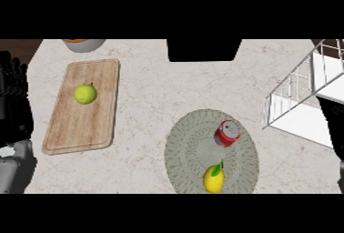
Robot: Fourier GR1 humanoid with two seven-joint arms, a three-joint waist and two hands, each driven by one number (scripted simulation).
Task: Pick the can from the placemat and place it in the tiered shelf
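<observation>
The red can (pixel 228 133) stands ungrasped on the round placemat (pixel 184 150) beside a lemon (pixel 214 179) – the pick has not begun, the left hand (pixel 13 77) rests open at the left edge, the right hand is partly in view at the right edge – so next comes a reach to the can, then the white tiered shelf (pixel 302 91)

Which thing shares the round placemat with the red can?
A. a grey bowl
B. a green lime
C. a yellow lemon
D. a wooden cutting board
C: the yellow lemon lies on the placemat just nearer the robot than the red can, while the green lime rests on the wooden cutting board far to the left.
</observation>
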